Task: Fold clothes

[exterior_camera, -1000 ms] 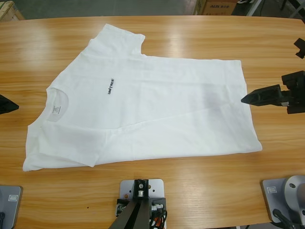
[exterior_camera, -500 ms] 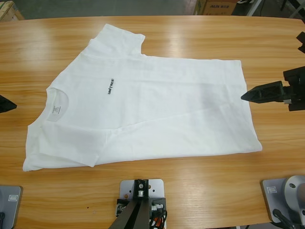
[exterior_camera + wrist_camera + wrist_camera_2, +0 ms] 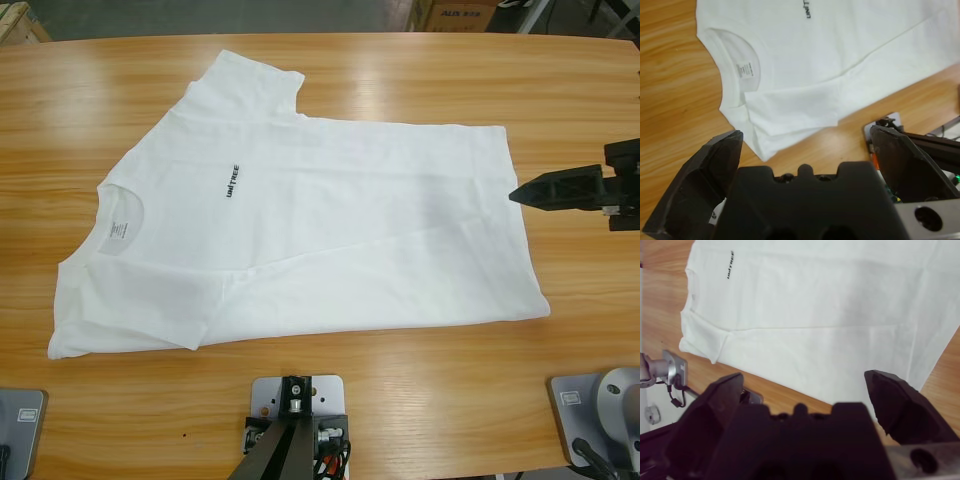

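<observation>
My left gripper (image 3: 805,142) is out of the high view entirely; only its wrist view shows it, jaws spread wide apart, nothing between them. My right gripper (image 3: 530,191) enters from the high view's 3 o'clock edge, with the arm behind it cut off. There the two jaws overlap into one dark wedge, so the gap is hard to read, but the right wrist view (image 3: 802,382) shows them well apart and empty.

One T-shirt (image 3: 330,215), white, lies flat on the wooden table (image 3: 400,390) across the middle. Collar (image 3: 122,205) at 9 o'clock, hem at 3 o'clock just short of my right gripper's tip, not touching. One neck label (image 3: 118,231) and one line of small dark chest lettering (image 3: 232,182), too small to read surely. One sleeve (image 3: 255,78) sticks out toward 12 o'clock. The other sleeve (image 3: 130,305), at 7 o'clock, looks folded over the body, possibly just creased.

Cardboard boxes (image 3: 455,14) at the 12 o'clock edge beyond the table, cut off. Nothing lies between either gripper and the shirt.
</observation>
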You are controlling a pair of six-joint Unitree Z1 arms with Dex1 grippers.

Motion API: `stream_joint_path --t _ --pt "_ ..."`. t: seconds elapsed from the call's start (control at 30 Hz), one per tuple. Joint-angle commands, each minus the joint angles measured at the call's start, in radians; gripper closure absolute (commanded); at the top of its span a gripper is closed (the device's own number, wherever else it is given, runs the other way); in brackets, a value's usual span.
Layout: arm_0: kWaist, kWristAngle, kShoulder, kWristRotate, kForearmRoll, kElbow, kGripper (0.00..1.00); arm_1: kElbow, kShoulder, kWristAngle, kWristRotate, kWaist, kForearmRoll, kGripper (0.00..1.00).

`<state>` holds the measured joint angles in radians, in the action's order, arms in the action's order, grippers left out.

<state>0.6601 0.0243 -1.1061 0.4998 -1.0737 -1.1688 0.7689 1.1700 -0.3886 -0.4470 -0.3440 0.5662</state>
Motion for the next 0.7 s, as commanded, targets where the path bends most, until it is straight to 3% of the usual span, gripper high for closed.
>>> stream_joint_path --t 0.03,0.27,0.37,0.7 --pt "0.016 0.114 0.069 0.034 0.092 0.139 0.000 0.025 0.000 0.001 0.117 -0.012 0.002 0.000" --pt "0.048 0.105 0.062 0.036 0.166 0.167 0.000 0.089 0.046 0.002 0.143 -0.012 0.031 0.000" --pt "0.078 0.075 0.053 0.041 0.202 0.167 0.000 0.107 0.075 -0.028 0.146 -0.012 -0.093 0.000" --pt "0.088 0.051 -0.097 0.028 0.182 0.084 0.000 0.129 0.115 -0.030 0.060 -0.014 -0.133 0.000"
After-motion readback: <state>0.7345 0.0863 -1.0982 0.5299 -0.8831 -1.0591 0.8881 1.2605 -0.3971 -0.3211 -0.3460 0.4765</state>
